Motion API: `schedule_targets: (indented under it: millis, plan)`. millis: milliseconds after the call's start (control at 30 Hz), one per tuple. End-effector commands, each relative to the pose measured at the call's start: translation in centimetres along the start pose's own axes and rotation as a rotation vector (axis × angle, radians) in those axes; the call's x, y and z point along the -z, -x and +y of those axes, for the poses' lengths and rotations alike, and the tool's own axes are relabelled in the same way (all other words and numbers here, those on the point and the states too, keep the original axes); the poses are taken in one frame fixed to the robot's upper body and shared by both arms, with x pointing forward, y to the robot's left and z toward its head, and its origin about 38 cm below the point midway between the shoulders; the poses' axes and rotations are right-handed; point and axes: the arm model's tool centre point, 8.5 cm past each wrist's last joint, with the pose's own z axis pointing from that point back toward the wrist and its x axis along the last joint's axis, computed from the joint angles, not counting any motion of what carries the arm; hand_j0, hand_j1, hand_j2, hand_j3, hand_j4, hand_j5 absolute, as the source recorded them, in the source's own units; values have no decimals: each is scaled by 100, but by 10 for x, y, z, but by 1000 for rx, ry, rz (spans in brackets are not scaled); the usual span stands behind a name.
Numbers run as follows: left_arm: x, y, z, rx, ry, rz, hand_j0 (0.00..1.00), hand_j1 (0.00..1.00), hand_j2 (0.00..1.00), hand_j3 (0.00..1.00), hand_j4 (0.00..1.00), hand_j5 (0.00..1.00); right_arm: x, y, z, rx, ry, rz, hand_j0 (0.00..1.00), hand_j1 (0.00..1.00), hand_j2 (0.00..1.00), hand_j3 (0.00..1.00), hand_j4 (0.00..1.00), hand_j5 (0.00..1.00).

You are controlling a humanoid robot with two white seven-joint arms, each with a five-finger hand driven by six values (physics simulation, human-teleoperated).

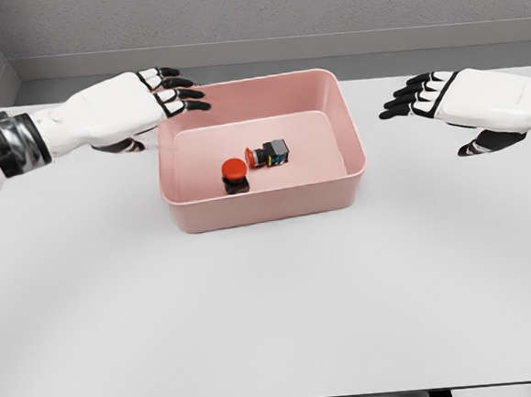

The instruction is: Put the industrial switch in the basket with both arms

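Note:
A pink rectangular basket stands on the white table, slightly left of centre at the back. Inside it lie two industrial switches: one with a red mushroom button near the front left of the floor, and a second one with a black body lying on its side just behind it. My left hand hovers over the basket's left rear rim, fingers spread, holding nothing. My right hand floats to the right of the basket, apart from it, fingers relaxed and empty.
The white table stretches wide in front of the basket. A grey wall and floor strip run behind the table's far edge.

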Motion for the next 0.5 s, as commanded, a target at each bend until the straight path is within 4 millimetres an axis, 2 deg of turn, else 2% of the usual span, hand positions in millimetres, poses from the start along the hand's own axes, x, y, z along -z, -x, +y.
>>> schedule_targets:
  millis: [0,67,100,133,167,233,333,467]
  plan:
    - [-29,19,4,-19,9,49,100,100,100,100,100,100,0,0,-1,4,3,0,100,100,100,100,100,100]
    - [-53,25,-13,-43,51,98,100,100,100,100,100,100,0,0,-1,4,3,0,100,100,100,100,100,100]
    - [-66,35,-17,-56,60,139,100,100,100,100,100,100,-1,0,-1,3,4,0,100,100,100,100,100,100]
    - [-84,54,-21,-105,45,207,100,100,100,100,100,100,-1,0,-1,3,4,0,100,100,100,100,100,100]
    - [-94,57,-30,-143,58,222,100,100,100,100,100,100,0,0,-1,4,3,0,100,100,100,100,100,100]
    - [-104,56,-37,-148,86,233,100,100,100,100,100,100,0,0,-1,4,3,0,100,100,100,100,100,100]
    - [-104,44,-53,-176,111,213,100,100,100,100,100,100,0,0,0,6,3,-1,100,100,100,100,100,100]
    - [-104,44,-53,-175,112,213,100,100,100,100,100,100,0,0,0,5,2,0,100,100,100,100,100,100]
